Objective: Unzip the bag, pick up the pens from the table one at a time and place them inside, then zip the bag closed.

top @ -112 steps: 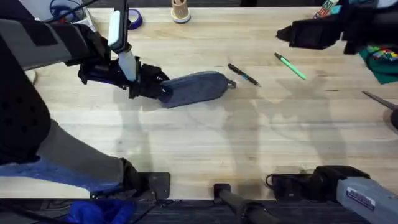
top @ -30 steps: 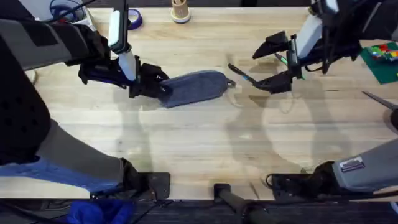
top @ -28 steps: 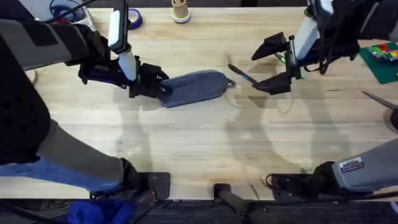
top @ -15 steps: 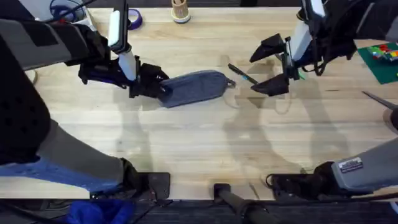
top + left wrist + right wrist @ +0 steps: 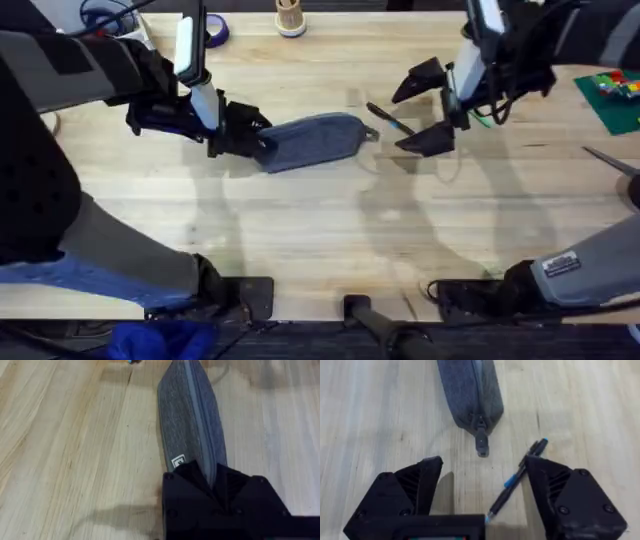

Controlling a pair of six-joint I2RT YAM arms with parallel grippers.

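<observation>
The black left gripper [image 5: 216, 491] clamps one end of an oblong grey-blue fabric pouch [image 5: 190, 420], which stretches away across the light wooden plank desk [image 5: 70, 445], its closed zipper [image 5: 196, 410] running along the top and a small white label [image 5: 178, 462] beside the fingers.

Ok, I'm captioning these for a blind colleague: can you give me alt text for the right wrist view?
A grey-blue zippered bag lies on a light wooden table, its zipper closed and its pull tab pointing toward the camera. Nearer, the open right gripper has its black fingers spread apart, with a dark pen lying slantwise beside one of them.
</observation>
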